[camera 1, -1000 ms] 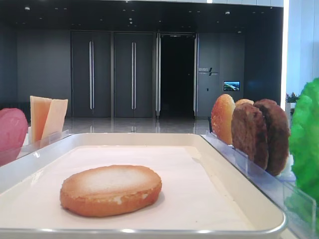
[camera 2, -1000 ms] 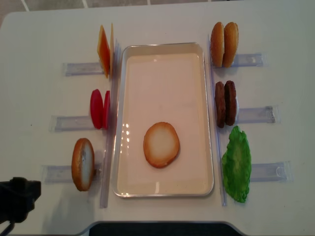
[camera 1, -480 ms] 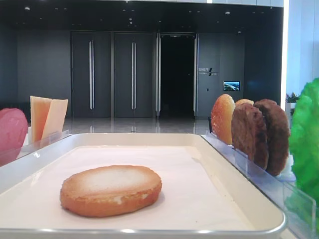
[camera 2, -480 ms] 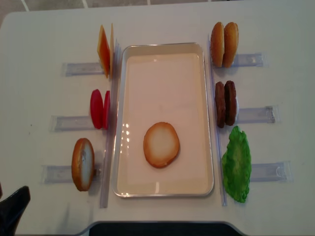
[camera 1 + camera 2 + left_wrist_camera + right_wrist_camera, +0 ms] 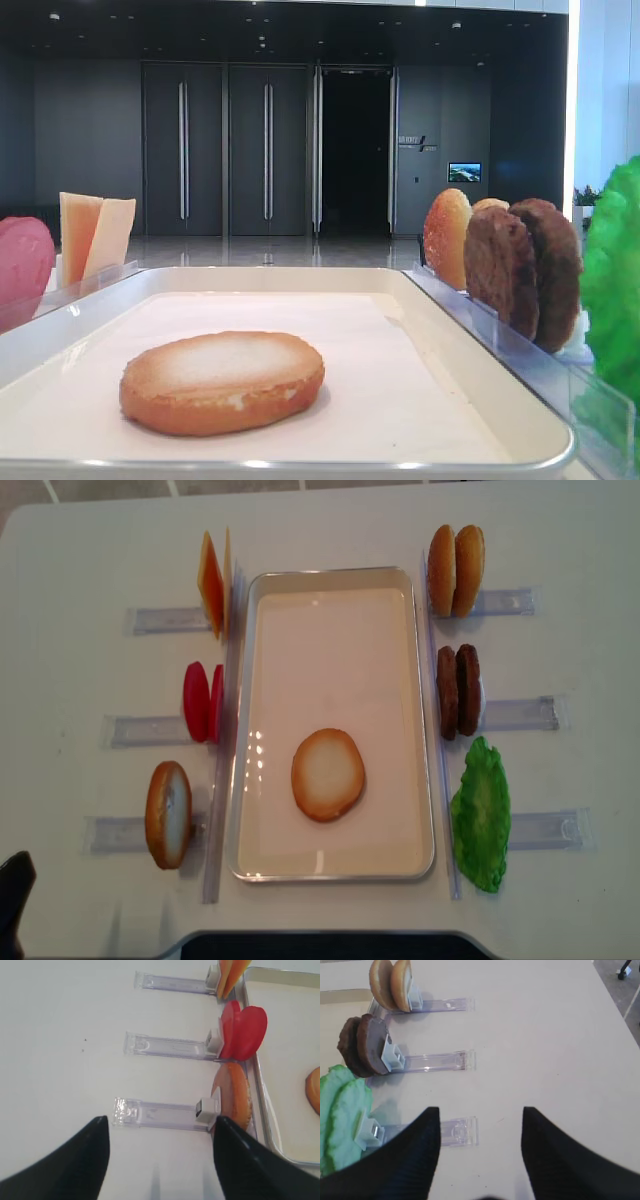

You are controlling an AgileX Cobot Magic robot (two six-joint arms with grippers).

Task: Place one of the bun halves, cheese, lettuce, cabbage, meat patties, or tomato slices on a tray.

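Observation:
One bun half (image 5: 328, 774) lies flat, pale face up, on the paper-lined tray (image 5: 330, 577). Another bun half (image 5: 168, 814) stands in a rack left of the tray, behind it the tomato slices (image 5: 202, 701) and cheese (image 5: 212, 583). On the right stand two more bun halves (image 5: 455, 570), the meat patties (image 5: 458, 691) and lettuce (image 5: 481, 814). Cabbage is out of view. My left gripper (image 5: 160, 1122) hangs open and empty over bare table, short of the standing bun half (image 5: 234, 1095). My right gripper (image 5: 480, 1111) is open and empty beside the lettuce (image 5: 342, 1110).
Clear plastic racks (image 5: 515, 714) stick out sideways from the tray on both sides. One rack (image 5: 160, 1114) lies just ahead of the left fingers, another (image 5: 457, 1130) by the right gripper. The table's front edge (image 5: 320, 938) runs close below the tray.
The left gripper has pulled back toward the front left corner of the overhead view, only a sliver of it still showing. The food and tray have not moved.

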